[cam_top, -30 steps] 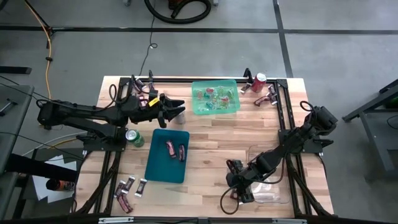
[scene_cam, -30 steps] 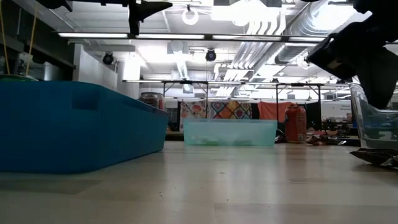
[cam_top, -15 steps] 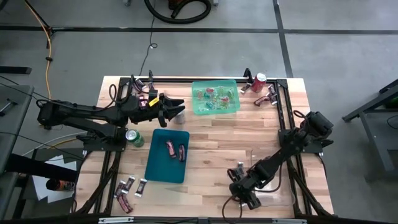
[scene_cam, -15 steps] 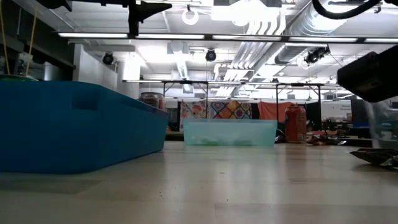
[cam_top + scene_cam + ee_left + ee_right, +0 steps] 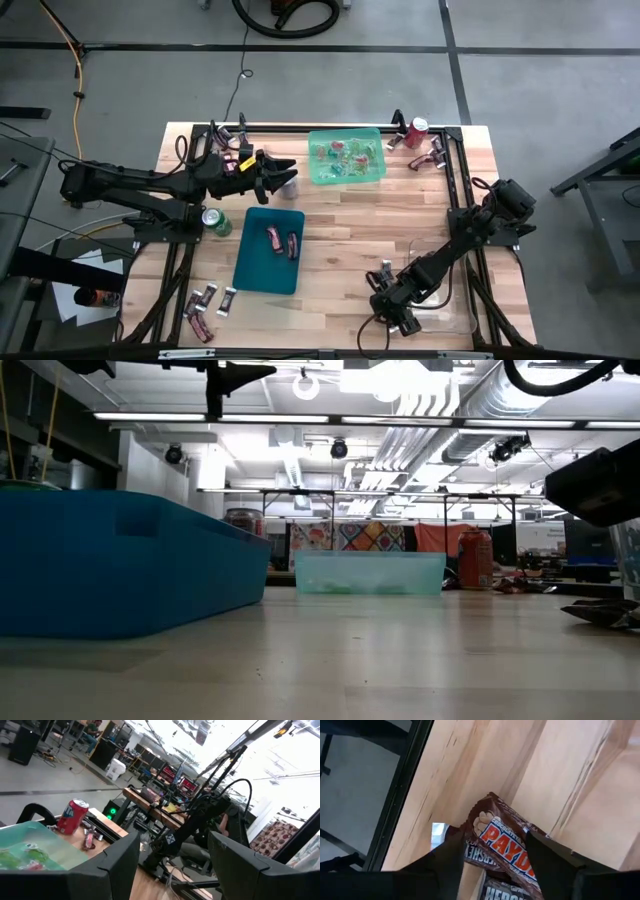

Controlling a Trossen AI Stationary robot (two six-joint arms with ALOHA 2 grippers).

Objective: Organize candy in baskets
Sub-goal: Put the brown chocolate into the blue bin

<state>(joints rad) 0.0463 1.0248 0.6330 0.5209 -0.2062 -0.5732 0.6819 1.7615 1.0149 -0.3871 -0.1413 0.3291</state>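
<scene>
My right gripper (image 5: 398,303) is open, low over a small pile of dark brown bars near the table's near right. In the right wrist view its fingers (image 5: 555,865) stand on either side of a brown PayDay bar (image 5: 507,840) that lies on Hershey bars (image 5: 479,855). The clear basket (image 5: 450,300) sits just to the right. My left gripper (image 5: 285,176) is open and empty, held above the table between the dark teal basket (image 5: 252,275) and the light green basket (image 5: 345,172). The teal basket holds two pinkish-red bars (image 5: 283,242). The green basket holds green and red pieces (image 5: 345,155). My right gripper comes at the PayDay bar from above, one finger at each long side (image 5: 527,845). I cannot tell whether the fingers touch it. The bar lies flat on the other bars.
Several bars (image 5: 205,305) lie at the near left corner. More candy (image 5: 425,155) lies by a red can (image 5: 415,130) at the far right. A green can (image 5: 215,220) stands left of the teal basket, and a silver can (image 5: 290,185) stands under my left gripper. Bare wood lies mid-table.
My right gripper has moved a little toward the table's near edge and down onto the pile of dark bars, and its arm is still over the clear basket.
</scene>
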